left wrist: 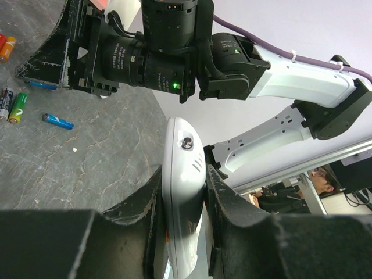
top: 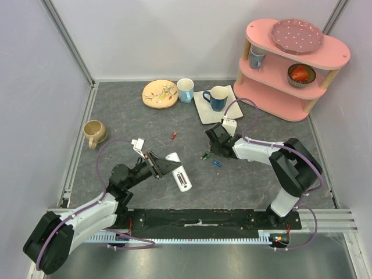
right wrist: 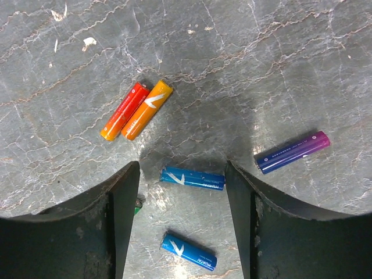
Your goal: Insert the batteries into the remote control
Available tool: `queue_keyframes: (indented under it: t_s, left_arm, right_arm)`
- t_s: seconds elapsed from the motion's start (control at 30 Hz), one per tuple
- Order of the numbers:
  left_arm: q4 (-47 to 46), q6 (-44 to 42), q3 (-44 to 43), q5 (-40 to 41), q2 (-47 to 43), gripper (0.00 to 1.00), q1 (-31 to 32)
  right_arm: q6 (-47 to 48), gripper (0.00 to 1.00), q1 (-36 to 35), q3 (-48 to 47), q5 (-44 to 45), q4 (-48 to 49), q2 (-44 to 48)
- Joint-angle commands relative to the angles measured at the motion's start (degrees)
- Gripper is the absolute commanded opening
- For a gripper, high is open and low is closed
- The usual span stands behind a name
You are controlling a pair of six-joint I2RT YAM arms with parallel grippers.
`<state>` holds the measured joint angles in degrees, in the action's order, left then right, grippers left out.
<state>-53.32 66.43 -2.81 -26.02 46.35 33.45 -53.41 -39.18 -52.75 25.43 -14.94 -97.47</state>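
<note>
Item: white remote control (top: 180, 173), clamped by its long sides in the closed left gripper (left wrist: 185, 180), between the two arms; dark recess shows only from above; near end cut off by fingers and frame edge in the left wrist view; whether it touches the grey table (top: 116, 113) cannot be told.
Item: right gripper (right wrist: 181, 171), jaws apart, holding nothing, low over the table; blue battery (right wrist: 192, 178) lying flat between the fingers, contact with either unclear.
Loose nearby: second blue battery (right wrist: 189, 251); purple battery (right wrist: 293, 152); a red and an orange battery (right wrist: 136, 110) side by side, touching; green battery (right wrist: 138, 206) almost wholly hidden behind one finger.
</note>
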Motion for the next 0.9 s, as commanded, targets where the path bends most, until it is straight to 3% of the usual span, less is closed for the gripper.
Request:
queue_keyframes:
  t_s: [0.0,0.87]
  left_arm:
    - [-1.87,0.10,1.84,-0.17,0.32,0.02,-0.23]
    - [-1.26,0.36,2.46,-0.52,-1.08,0.02,-0.23]
  right_arm:
    - [-1.61,0.69,-0.11,0.72,0.50,-1.67,-1.67]
    - [-3.19,0.53,-1.43,2.48,1.38,-4.66,-1.67]
